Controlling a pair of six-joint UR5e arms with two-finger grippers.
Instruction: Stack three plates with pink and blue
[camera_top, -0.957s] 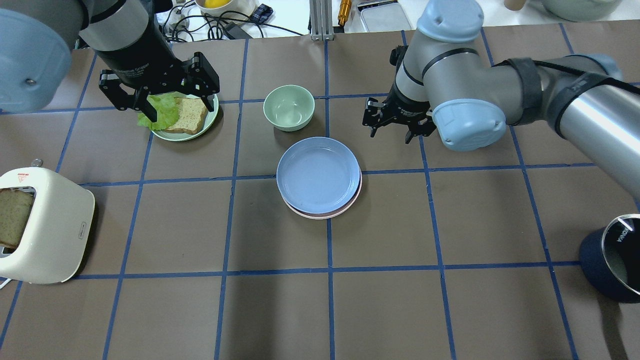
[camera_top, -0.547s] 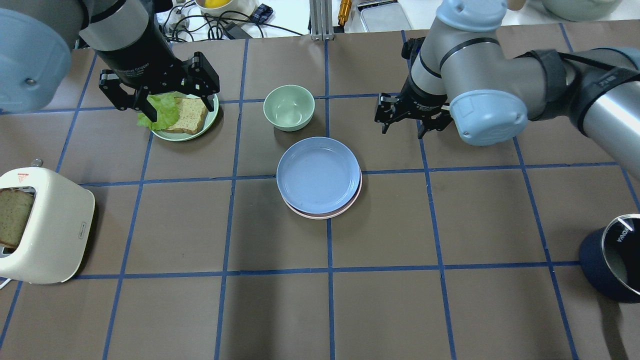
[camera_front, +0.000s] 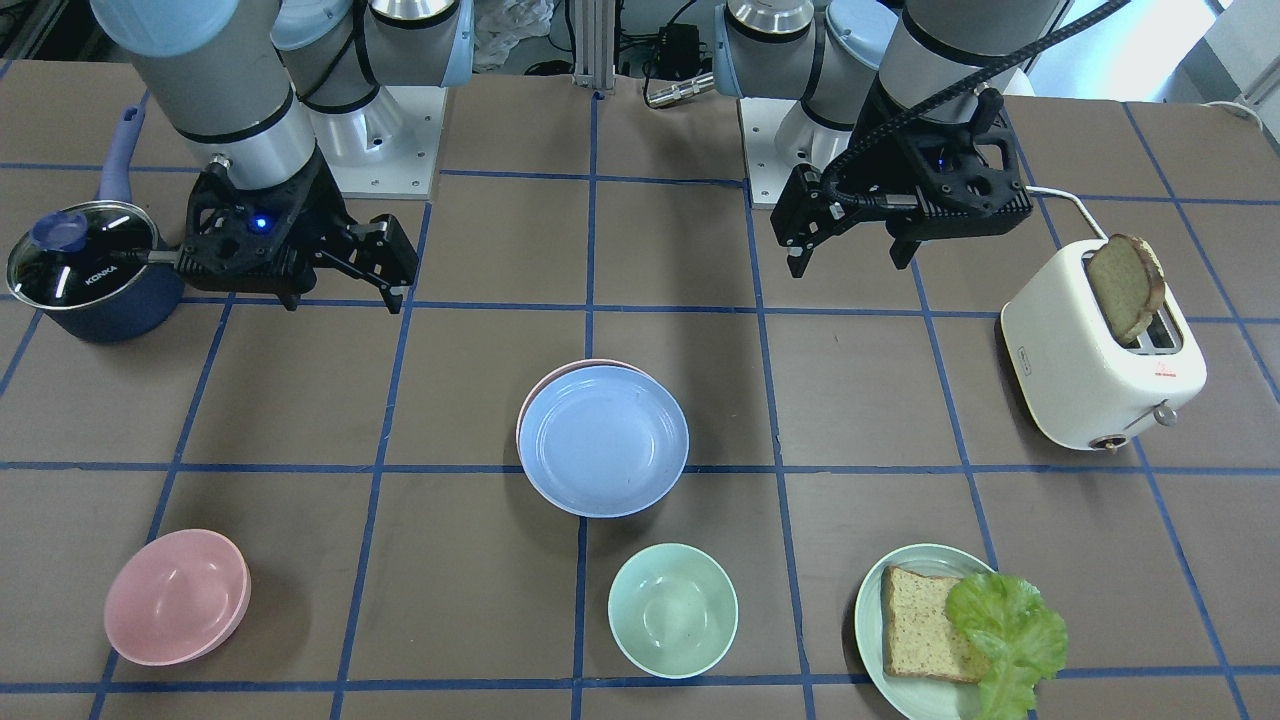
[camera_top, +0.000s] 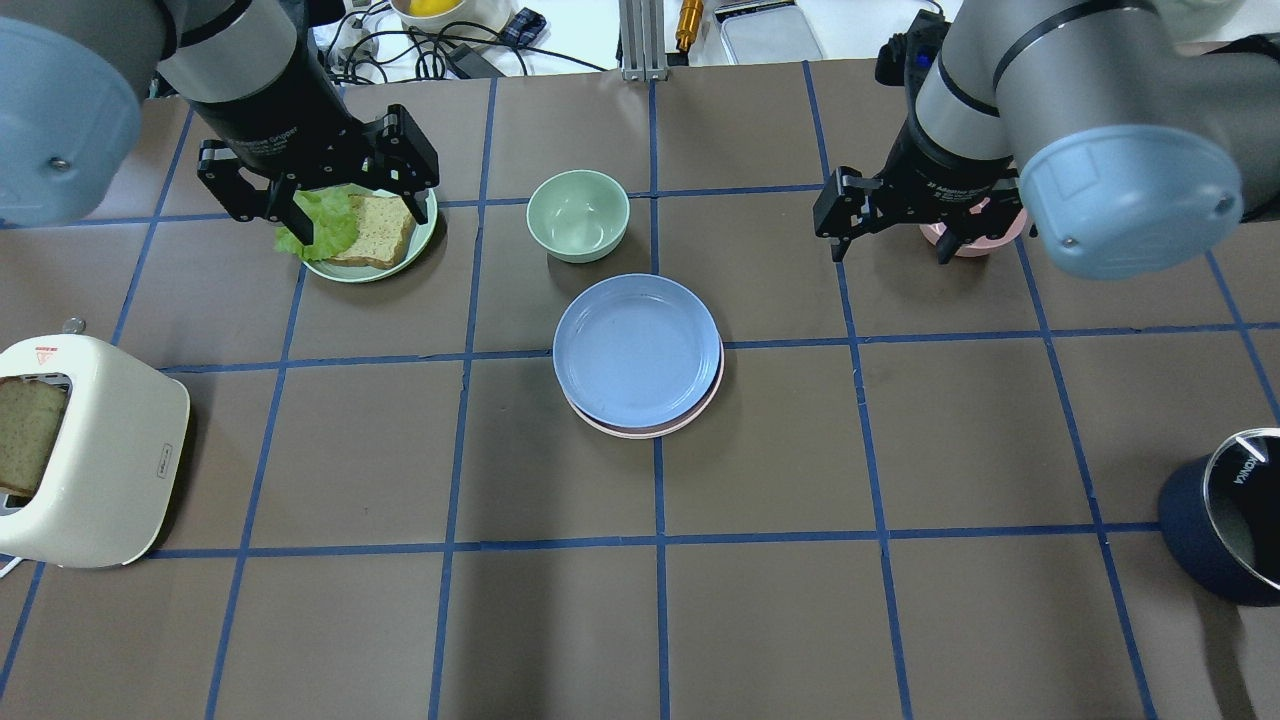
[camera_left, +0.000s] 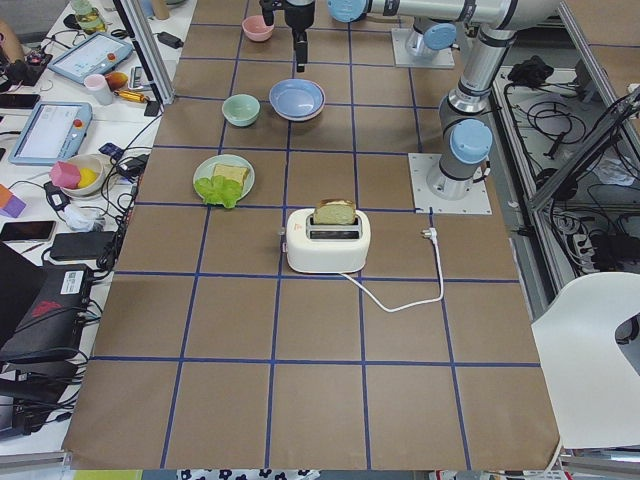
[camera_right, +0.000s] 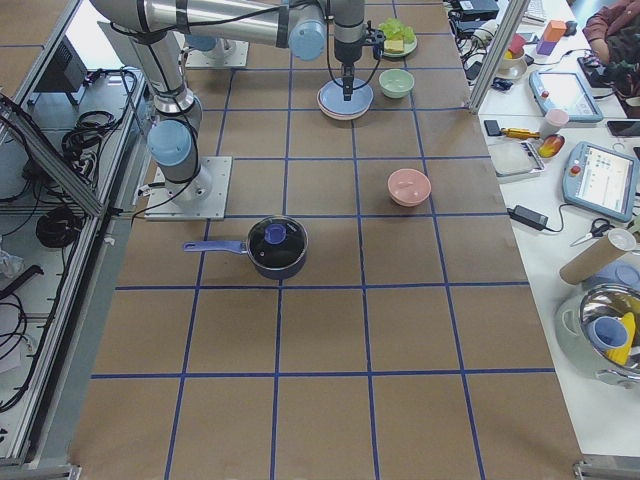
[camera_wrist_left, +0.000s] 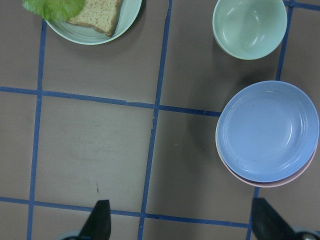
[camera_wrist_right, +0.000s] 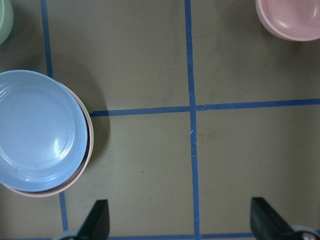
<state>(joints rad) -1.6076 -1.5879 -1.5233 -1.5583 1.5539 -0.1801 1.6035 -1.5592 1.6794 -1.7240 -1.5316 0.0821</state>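
Note:
A light blue plate (camera_top: 637, 348) lies on top of a pale pink plate (camera_top: 640, 432) at the table's middle; only the pink rim shows. The stack also shows in the front view (camera_front: 603, 440), the left wrist view (camera_wrist_left: 267, 131) and the right wrist view (camera_wrist_right: 37, 130). A cream-white plate is not visible. My left gripper (camera_top: 355, 215) is open and empty, high over bare table in front of the bread plate, left of the stack. My right gripper (camera_top: 890, 250) is open and empty, right of the stack, above bare table in front of the pink bowl (camera_top: 965, 240).
A mint bowl (camera_top: 578, 215) stands just behind the stack. A pale green plate with bread and lettuce (camera_top: 370, 235) is at the back left. A white toaster (camera_top: 85, 450) stands at the left edge, a dark lidded pot (camera_top: 1230, 515) at the right edge.
My right arm has moved right and a little back, away from the plate stack, to over bare table in front of the pink bowl. The left arm and the plates have not moved.

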